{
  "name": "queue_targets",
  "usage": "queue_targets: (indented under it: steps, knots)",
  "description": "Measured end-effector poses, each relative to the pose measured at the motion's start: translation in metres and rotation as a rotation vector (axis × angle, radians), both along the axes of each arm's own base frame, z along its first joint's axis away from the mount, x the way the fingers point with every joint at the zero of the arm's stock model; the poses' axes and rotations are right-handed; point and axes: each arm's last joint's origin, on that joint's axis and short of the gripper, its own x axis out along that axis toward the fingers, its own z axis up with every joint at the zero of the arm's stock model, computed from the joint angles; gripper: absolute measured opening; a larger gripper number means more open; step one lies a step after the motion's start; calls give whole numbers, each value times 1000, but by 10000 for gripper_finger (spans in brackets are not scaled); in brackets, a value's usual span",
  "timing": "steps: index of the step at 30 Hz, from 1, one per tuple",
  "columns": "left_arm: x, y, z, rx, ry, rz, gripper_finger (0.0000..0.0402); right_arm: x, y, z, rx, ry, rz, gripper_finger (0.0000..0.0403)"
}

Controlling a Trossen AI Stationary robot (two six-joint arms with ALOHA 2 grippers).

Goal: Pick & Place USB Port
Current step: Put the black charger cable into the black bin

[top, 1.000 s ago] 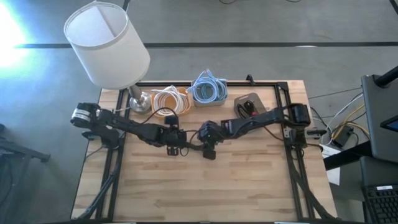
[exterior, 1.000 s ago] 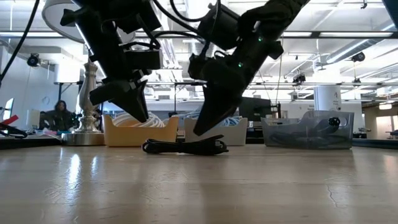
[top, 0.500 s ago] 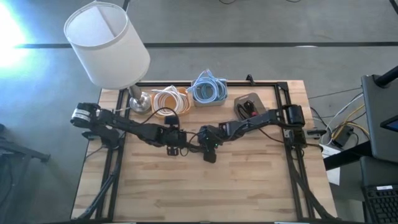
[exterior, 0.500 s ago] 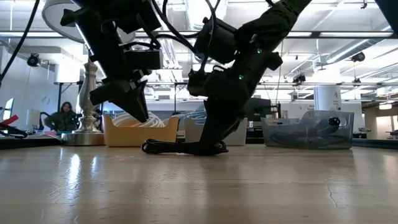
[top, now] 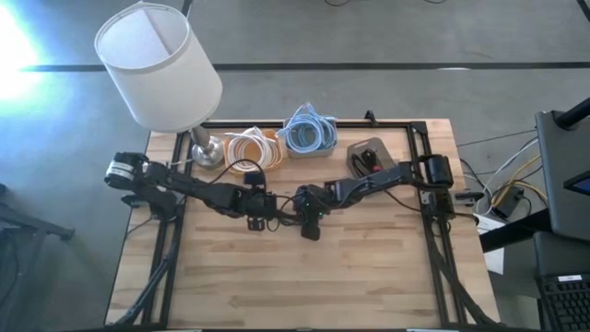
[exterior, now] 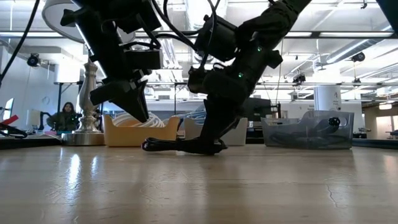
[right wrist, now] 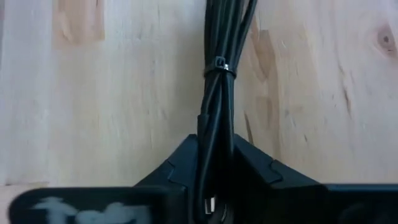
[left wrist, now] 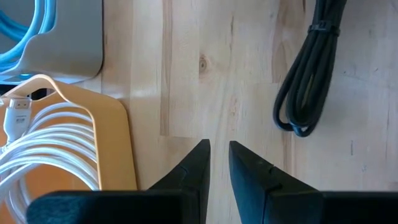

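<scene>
I have the right gripper (right wrist: 216, 163) down at the middle of the table (top: 369, 267), its fingers pinching the black bundled cable (right wrist: 219, 74), which lies flat on the wood (a small tie cinches it partway along). My left gripper (left wrist: 217, 155) hovers just beside it, above the boards, fingers nearly pressed together with a thin gap and nothing in them. Along the far edge sit the orange bin (top: 247, 145), the grey bin (top: 307, 138) and the clear tray (top: 371, 152); the near half lies open wood.
</scene>
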Motion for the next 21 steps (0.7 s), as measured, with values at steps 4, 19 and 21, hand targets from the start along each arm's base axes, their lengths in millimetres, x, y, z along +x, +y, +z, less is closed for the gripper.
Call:
queue_targets:
  steps: [4, 19, 21]
  knots:
    - [0, 0, 0, 0, 0, -1, 62, -3, 0, 7, 0, 0, -5, 57]
    - [-1, 0, -1, 1, 4, -1, 62, -59, -11, 66, -268, 242, -314, 60]
    - [-2, 0, -3, 2, 9, -1, 62, -68, -13, 77, -311, 246, -353, 60]
